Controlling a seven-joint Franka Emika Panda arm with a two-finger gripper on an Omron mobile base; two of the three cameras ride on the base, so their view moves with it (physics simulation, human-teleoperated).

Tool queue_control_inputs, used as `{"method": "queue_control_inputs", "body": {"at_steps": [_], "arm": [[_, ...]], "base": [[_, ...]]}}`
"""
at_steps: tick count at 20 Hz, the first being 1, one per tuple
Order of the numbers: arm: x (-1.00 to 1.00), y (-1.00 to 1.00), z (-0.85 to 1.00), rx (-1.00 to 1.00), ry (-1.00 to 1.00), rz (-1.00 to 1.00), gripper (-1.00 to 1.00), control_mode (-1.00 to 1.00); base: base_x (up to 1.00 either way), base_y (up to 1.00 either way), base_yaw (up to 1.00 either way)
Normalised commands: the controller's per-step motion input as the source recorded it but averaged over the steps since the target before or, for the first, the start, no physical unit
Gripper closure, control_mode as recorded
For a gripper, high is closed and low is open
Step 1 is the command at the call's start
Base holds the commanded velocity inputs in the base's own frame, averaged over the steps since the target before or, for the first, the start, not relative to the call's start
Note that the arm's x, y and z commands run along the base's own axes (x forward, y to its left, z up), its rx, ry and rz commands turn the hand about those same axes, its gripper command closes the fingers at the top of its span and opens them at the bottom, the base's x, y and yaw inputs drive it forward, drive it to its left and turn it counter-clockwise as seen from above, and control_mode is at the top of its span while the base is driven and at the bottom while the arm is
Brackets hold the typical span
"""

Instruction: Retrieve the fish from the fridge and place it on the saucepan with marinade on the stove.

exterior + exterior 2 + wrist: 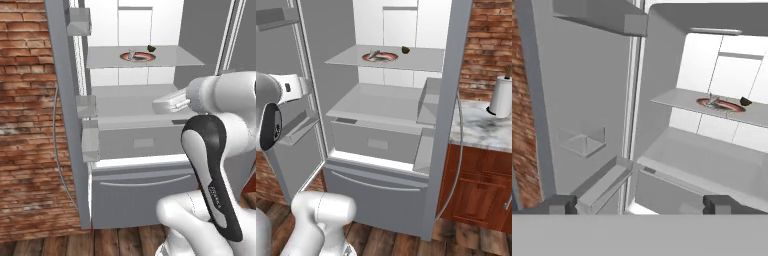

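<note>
The fridge (140, 195) (376, 197) stands open, its white interior showing. On its upper glass shelf (170, 60) (421, 60) the small silvery fish (131, 54) (375, 54) (713, 100) lies on a reddish-brown round dish (142, 58) (387, 58) (727, 106). My gripper (642, 205) is open with nothing between its fingertips (559, 204). It hangs in front of the fridge, well short of the shelf and lower and to the left of the fish. The saucepan, marinade and stove are out of view.
A small dark lump (151, 48) (405, 49) (745, 101) sits right of the dish. Below are a bare lower shelf (381, 105) and a drawer (378, 142). Door bins (602, 182) jut out at left. A marble counter (481, 132) with a white canister (503, 97) lies right.
</note>
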Motion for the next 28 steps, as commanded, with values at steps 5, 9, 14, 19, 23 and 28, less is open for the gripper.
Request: {"method": "queue_control_inputs", "body": {"at_steps": [5, 9, 14, 19, 23, 28], "arm": [[-0.60, -0.65, 0.00, 0.00, -0.07, -0.18, -1.00, -1.00], [-0.34, -0.74, 0.09, 0.00, 0.00, -0.14, -1.00, -1.00], [-0.20, -0.41, 0.16, 0.00, 0.00, -0.13, -1.00, -1.00], [0.00, 0.03, 0.35, -0.01, 0.03, -0.23, -1.00, -1.00], [0.00, 0.05, 0.36, -0.02, 0.12, -0.21, -1.00, -1.00], [0.00, 0.00, 0.18, -0.01, 0.13, -0.14, -1.00, -1.00]], "base": [[0.00, 0.00, 0.00], [0.00, 0.00, 0.00], [0.00, 0.00, 0.00], [0.00, 0.00, 0.00], [0.00, 0.00, 0.00], [0.00, 0.00, 0.00]]}}
